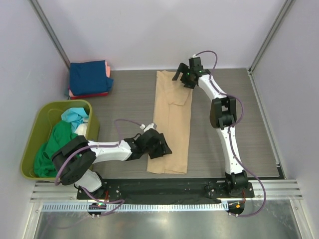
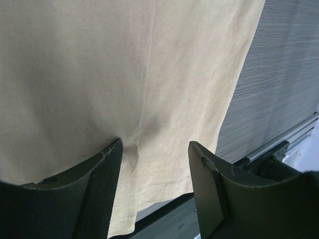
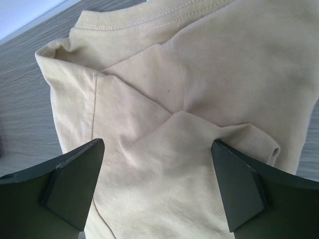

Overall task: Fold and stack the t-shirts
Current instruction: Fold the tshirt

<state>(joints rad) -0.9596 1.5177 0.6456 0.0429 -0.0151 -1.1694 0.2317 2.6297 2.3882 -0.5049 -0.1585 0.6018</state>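
A tan t-shirt [image 1: 172,122], folded into a long strip, lies in the middle of the table, collar at the far end. My left gripper [image 1: 160,148] is open over its near left hem; in the left wrist view the hem [image 2: 164,184] lies between the fingers. My right gripper [image 1: 185,78] is open over the collar end; the right wrist view shows the folded sleeves [image 3: 169,149] between its fingers. Folded navy, pink and red tees [image 1: 89,78] are stacked at the far left. Green and teal tees [image 1: 59,142] fill the olive bin.
The olive-green plastic bin [image 1: 35,134] stands at the left edge. White walls enclose the table on three sides. A black strip and metal rail [image 1: 164,191] run along the near edge by the arm bases.
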